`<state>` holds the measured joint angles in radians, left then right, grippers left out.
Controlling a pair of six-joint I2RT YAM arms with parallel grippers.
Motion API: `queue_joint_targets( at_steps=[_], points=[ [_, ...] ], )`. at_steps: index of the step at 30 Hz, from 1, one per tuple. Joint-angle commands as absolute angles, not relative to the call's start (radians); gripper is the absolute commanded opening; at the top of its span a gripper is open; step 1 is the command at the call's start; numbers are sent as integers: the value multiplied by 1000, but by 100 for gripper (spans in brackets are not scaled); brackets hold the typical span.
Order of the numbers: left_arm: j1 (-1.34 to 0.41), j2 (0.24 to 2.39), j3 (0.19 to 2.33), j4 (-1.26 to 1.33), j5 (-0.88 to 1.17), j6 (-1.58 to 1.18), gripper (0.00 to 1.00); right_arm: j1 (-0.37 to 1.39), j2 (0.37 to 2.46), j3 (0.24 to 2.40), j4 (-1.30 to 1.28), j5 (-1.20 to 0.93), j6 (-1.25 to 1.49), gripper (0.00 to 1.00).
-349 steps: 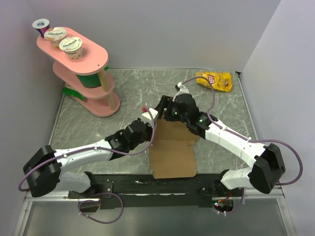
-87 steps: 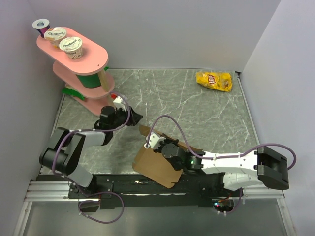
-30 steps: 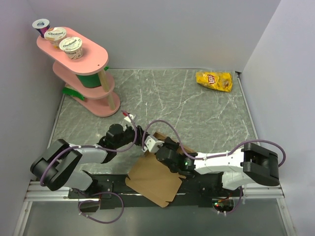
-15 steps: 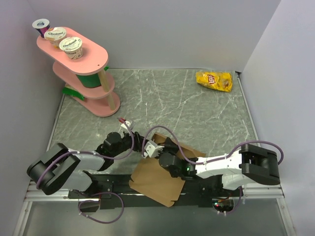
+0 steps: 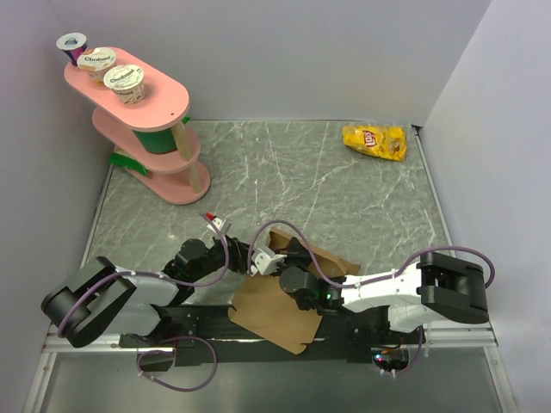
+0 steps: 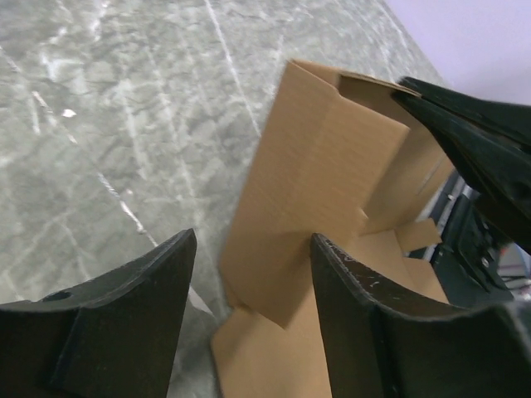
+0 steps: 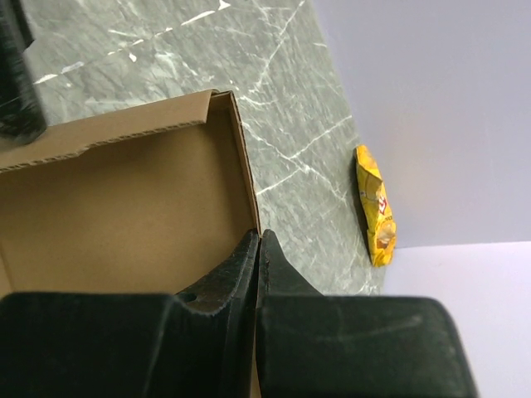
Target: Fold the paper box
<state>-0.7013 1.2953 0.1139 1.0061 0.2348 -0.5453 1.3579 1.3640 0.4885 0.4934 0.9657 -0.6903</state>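
The paper box point(image 5: 274, 314) is plain brown cardboard, partly folded, lying at the near edge of the table with one flap raised point(image 5: 323, 256). My right gripper point(image 5: 284, 251) is shut on the top edge of that raised wall; in the right wrist view its jaws point(image 7: 258, 240) pinch the cardboard point(image 7: 124, 207). My left gripper point(image 5: 234, 256) is just left of the box, open. In the left wrist view its fingers point(image 6: 253, 240) stand wide apart, with the box's upright panel point(image 6: 323, 174) just ahead of the gap. The right gripper's dark finger point(image 6: 473, 141) shows behind that panel.
A pink tiered stand point(image 5: 146, 129) with yogurt cups point(image 5: 123, 79) stands at the back left. A yellow chip bag point(image 5: 375, 141) lies at the back right corner, also in the right wrist view point(image 7: 375, 207). The black base rail point(image 5: 198, 320) runs under the box's near part.
My left arm has sunk lower and come in beside the box, its jaws wider than before. The right gripper has closed on the box, and the box has turned slightly.
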Motion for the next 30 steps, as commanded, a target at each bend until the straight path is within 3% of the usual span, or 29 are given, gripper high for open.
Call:
queue_joint_targets(
  at_steps=[1,12,16,30],
  points=[
    [-719,1256,97,1100,308,-568,65,1359,1350,515,528,983,-640,0],
    [-719,1373,149,1149,279,-529,65,1361,1339,528,482,966,-595,0],
    [-719,1404,167,1167,270,-520,54,1361,1338,529,466,968,-589,0],
    [-732,1488,201,1193,166,-492,50,1361,1315,532,426,953,-546,0]
  ],
)
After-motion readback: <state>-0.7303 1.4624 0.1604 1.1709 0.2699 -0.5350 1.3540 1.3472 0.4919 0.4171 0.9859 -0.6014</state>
